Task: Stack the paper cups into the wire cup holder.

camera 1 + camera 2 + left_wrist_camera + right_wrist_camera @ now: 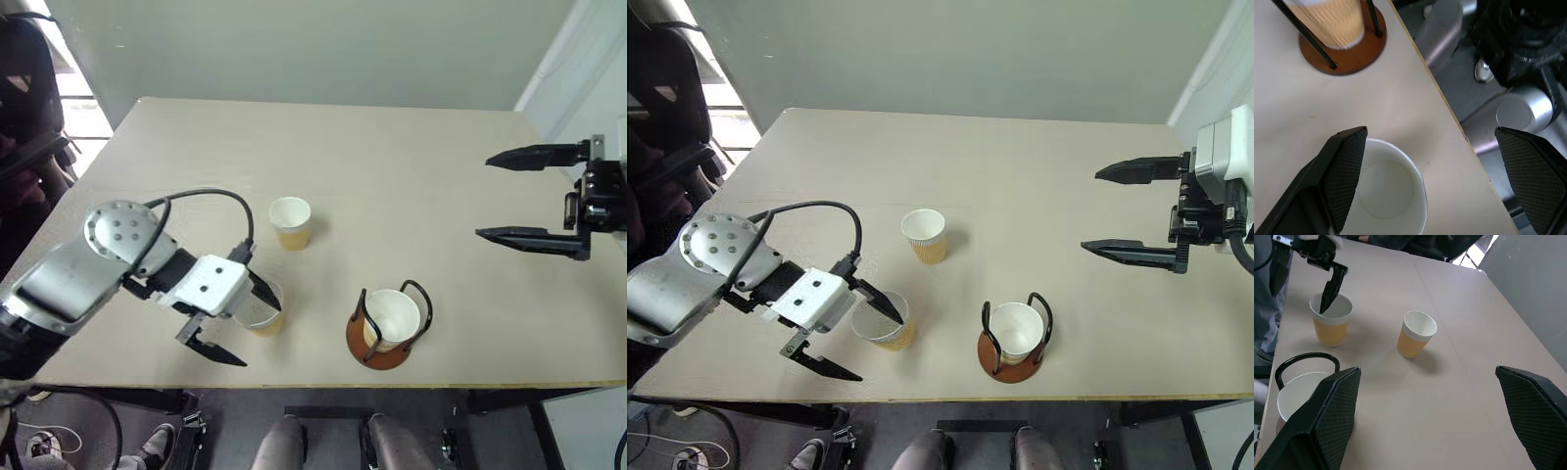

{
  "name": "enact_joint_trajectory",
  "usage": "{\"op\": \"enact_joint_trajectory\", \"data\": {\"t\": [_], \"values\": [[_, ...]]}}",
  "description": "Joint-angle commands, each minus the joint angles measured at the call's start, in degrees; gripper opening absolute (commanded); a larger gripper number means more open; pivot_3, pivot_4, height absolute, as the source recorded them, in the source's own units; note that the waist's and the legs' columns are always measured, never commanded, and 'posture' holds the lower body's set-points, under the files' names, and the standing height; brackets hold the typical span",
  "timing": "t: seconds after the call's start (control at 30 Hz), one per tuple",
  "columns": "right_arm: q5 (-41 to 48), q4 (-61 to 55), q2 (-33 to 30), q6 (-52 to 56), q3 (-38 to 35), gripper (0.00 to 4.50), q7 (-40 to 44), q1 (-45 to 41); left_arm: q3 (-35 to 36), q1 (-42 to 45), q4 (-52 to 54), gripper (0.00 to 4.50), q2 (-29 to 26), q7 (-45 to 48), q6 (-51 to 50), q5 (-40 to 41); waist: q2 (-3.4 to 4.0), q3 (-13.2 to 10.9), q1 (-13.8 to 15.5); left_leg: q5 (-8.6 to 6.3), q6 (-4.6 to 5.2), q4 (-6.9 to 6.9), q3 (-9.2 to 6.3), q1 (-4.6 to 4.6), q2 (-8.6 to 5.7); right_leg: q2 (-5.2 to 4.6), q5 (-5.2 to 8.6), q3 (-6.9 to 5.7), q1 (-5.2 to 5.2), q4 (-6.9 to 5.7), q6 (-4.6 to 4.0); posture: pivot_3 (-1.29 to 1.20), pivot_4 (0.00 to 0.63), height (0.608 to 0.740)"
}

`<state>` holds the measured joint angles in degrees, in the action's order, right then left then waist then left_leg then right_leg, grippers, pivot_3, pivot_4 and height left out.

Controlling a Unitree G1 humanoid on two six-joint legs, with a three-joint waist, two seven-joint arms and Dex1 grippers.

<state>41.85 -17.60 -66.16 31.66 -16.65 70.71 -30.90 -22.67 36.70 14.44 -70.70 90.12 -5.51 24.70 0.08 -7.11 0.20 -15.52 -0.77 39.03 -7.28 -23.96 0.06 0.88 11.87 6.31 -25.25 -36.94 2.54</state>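
Overhead, a pale beige tabletop [392,166] spreads out matte and bare, its near edge trimmed with a thin yellowish band, and a plain grey-green wall stands behind its far edge. Beyond the 9 o'clock corner bright daylight falls over a dark chair [24,108]; under the near edge lies a dark floor. The wire cup holder [384,338] stands near the 6 o'clock edge, its reddish-brown disc flat on the wood and one paper cup [393,315] upright between the black loops. A second cup [290,222] stands alone toward the centre. The third cup [884,321] sits at about 7 o'clock, where the left gripper [854,331] hangs wide open, both fingers still above its rim. The right gripper [519,196] hovers at 3 o'clock, spread wide and empty.
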Motion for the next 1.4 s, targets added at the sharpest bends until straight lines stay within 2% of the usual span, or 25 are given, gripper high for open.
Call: {"op": "enact_joint_trajectory", "data": {"t": [0.03, 0.07, 0.27, 0.47, 0.7, 0.93, 1.1, 1.2, 1.4], "values": [[-0.21, -0.4, -1.36, -0.85, -1.99, 4.5, 0.18, -1.14, 0.75, -0.66, -1.13, 4.13, 0.51, 2.37, 3.5, -5.45, 0.03, 0.02, 0.01, 0.0, 0.0, 0.0, 0.0, 0.0, 0.0, 0.0, 0.0, 0.0, 0.0, 0.0, 0.0, 0.0, 0.15, 0.74], [-0.28, -0.34, -1.37, -0.87, -1.94, 4.5, 0.25, -1.2, 0.77, -0.8, -1.56, 3.96, 0.75, 2.38, 4.07, -6.5, 0.06, 0.04, 0.0, 0.0, 0.0, 0.01, 0.0, 0.01, 0.0, 0.0, 0.0, 0.0, 0.01, 0.0, 0.0, 0.0, 0.15, 0.74], [-0.85, -0.15, -1.28, -1.07, -1.43, 4.5, 0.43, -1.41, 1.18, -1.04, -3.64, 1.94, 3.67, 1.92, 6.07, -11.91, 0.37, 0.23, -0.03, 0.02, 0.04, 0.0, 0.0, 0.06, 0.01, 0.0, -0.02, 0.0, 0.02, -0.05, -0.04, 0.0, 0.15, 0.74], [-1.21, -0.01, -1.15, -1.13, -1.03, 4.5, 0.53, -1.87, 1.18, -2.39, -2.11, 0.01, 3.48, 2.38, 5.1, -10.56, 0.72, 0.44, -0.58, 0.04, 0.06, -0.04, 0.01, 0.18, 0.06, 0.02, -0.03, 0.04, 0.06, -0.08, -0.06, 0.0, 0.15, 0.74], [-1.79, 0.11, -1.01, -1.18, -0.96, 4.5, 0.78, -1.91, 1.29, -3.05, -1.17, 0.01, 2.51, 2.38, 4.48, -9.29, 0.77, 0.47, -0.55, 0.18, 0.16, -0.01, 0.0, 0.21, 0.06, 0.01, 0.01, 0.08, 0.13, -0.07, -0.41, 0.0, 0.15, 0.74], [-2.14, 0.35, -0.91, -1.42, -0.81, 4.5, 0.76, -1.89, 1.76, 1.43, -3.77, 0.01, 3.52, 2.38, 3.01, -7.03, 0.76, 0.46, -0.53, 0.26, 0.23, 0.01, 0.0, 0.2, 0.05, 0.02, -0.05, 0.09, 0.13, -0.06, -0.48, 0.0, 0.15, 0.74], [-2.64, 0.91, -0.83, -1.81, -0.41, 4.5, 0.82, -2.35, 0.97, 13.16, -11.69, 0.01, 6.27, 2.38, 3.16, -4.53, 0.71, 0.43, -0.35, 0.26, 0.23, 0.05, -0.02, 0.03, 0.03, 0.0, -0.07, 0.08, 0.03, -0.01, -0.45, 0.0, 0.15, 0.74], [-3.03, 1.12, -0.39, -2.24, 0.12, 4.5, 0.59, -2.78, -0.34, 19.58, -14.61, 0.01, 8.42, 2.38, 1.23, 0.99, 0.71, 0.43, -0.13, 0.26, 0.23, 0.04, -0.02, -0.08, 0.01, -0.04, -0.33, 0.07, -0.03, 0.05, -0.13, 0.0, 0.15, 0.74], [-3.85, 0.58, 0.58, -3.05, 0.43, 4.5, -0.53, -2.53, -1.27, 27.67, -15.82, 0.01, 16.78, 2.38, -2.82, 9.63, 0.69, 0.41, 0.27, 0.22, 0.28, 0.03, 0.01, -0.23, -0.01, -0.08, -0.45, 0.05, -0.02, 0.32, 0.22, 0.0, 0.15, 0.74]]}}
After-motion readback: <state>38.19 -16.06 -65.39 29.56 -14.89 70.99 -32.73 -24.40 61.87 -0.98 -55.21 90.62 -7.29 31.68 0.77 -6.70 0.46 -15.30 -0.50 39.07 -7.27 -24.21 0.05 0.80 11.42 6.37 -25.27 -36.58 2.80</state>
